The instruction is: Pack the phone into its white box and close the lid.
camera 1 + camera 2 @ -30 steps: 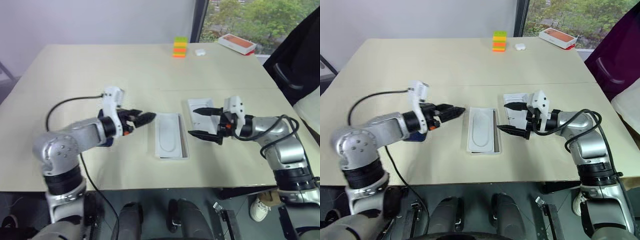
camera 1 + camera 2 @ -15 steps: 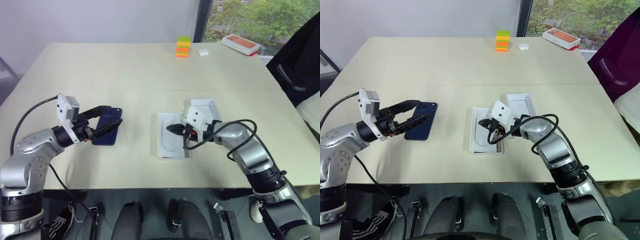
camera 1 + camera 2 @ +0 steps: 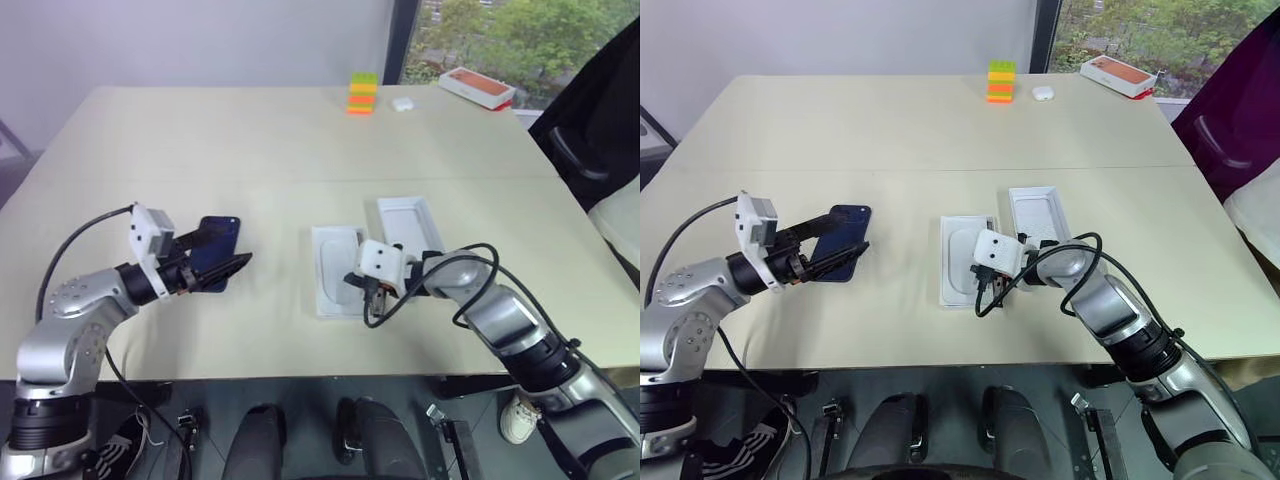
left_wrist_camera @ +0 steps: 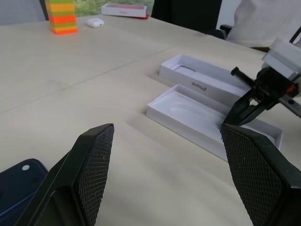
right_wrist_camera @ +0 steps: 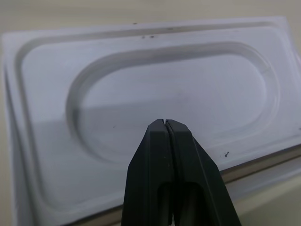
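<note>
**Right gripper closes over the insert; phone not yet packed**

The phone [image 3: 837, 256] lies flat on the table [image 3: 890, 130], mostly in view now that the left arm has drawn back. The left gripper [image 3: 826, 247] has swung away from the middle of the table and hovers just over the phone with its fingers [image 4: 94, 165] spread wide, holding nothing.

Well apart from the phone, near the table's middle, sits the white box [image 3: 965, 257], with the insert [image 5: 155, 94] and its oval recess lying in it. The lid [image 3: 1036, 217] rests open side up just beside the box, on the right arm's side.

The right gripper [image 5: 164, 123], wide open over the lid a second ago, has crossed to the box and pinched empty, its tip low over the insert's recess; whether it touches is unclear.

Judging from this, the box is not ready: the insert probably has to be dealt with before the phone goes in, and the lid after that.
</note>
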You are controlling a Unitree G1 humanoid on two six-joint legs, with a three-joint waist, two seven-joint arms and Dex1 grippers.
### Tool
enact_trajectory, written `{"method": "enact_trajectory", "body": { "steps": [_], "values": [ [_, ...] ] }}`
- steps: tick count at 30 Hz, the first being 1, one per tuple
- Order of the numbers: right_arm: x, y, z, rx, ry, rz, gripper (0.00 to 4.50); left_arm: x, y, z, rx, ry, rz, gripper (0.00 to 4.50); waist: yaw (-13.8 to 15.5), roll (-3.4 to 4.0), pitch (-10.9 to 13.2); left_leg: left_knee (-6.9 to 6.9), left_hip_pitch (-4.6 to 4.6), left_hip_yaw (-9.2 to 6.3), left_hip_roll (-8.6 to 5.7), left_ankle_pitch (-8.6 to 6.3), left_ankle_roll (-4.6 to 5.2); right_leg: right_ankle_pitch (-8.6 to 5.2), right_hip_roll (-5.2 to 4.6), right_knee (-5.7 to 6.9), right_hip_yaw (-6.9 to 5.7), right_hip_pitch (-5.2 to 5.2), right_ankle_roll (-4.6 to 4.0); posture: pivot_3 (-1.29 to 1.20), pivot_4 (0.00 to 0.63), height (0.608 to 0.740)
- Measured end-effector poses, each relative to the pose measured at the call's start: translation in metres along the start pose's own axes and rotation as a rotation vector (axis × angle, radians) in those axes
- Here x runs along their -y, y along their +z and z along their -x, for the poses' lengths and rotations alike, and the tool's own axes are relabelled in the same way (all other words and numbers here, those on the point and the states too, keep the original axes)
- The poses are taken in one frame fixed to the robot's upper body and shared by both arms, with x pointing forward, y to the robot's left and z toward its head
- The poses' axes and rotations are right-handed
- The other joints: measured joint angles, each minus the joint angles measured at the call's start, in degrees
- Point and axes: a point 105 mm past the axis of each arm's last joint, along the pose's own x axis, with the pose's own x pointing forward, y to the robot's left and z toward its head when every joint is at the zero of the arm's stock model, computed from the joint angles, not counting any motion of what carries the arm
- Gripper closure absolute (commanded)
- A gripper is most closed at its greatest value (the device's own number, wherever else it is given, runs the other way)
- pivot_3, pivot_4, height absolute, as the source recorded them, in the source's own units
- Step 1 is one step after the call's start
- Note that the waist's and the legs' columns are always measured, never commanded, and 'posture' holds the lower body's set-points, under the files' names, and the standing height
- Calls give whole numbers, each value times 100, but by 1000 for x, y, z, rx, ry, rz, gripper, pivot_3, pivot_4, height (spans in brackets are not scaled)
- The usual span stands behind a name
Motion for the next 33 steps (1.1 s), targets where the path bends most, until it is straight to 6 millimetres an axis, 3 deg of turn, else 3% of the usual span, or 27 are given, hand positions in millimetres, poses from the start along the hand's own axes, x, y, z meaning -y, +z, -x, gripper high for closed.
{"method": "enact_trajectory", "body": {
  "steps": [15,19,24,27,33],
  "values": [
    [-2,0,5,-36,27,21,4435,-3,1,-6,5,15,-26,688,0,0,0,0,0,1,0,0,0,0,0,0,0,0,0,0,150,740],
    [-3,7,0,2,23,25,4435,-3,1,-8,7,18,-23,688,-7,0,0,0,0,0,1,0,0,0,1,1,0,-1,0,0,150,740],
    [-1,32,-10,106,-1,12,4435,-3,2,-10,13,21,-23,688,-8,0,0,0,1,-1,2,0,0,1,3,5,0,-1,0,0,150,740],
    [0,30,-12,102,-17,28,4435,-4,1,-11,10,31,-15,688,10,0,0,1,-2,1,-1,0,0,1,-2,2,0,0,-1,0,150,740],
    [-3,7,-12,32,-7,63,4435,1,-3,-18,-14,16,11,688,-8,0,0,2,0,4,-3,0,0,1,-3,2,4,1,0,0,150,740]
  ]
}}
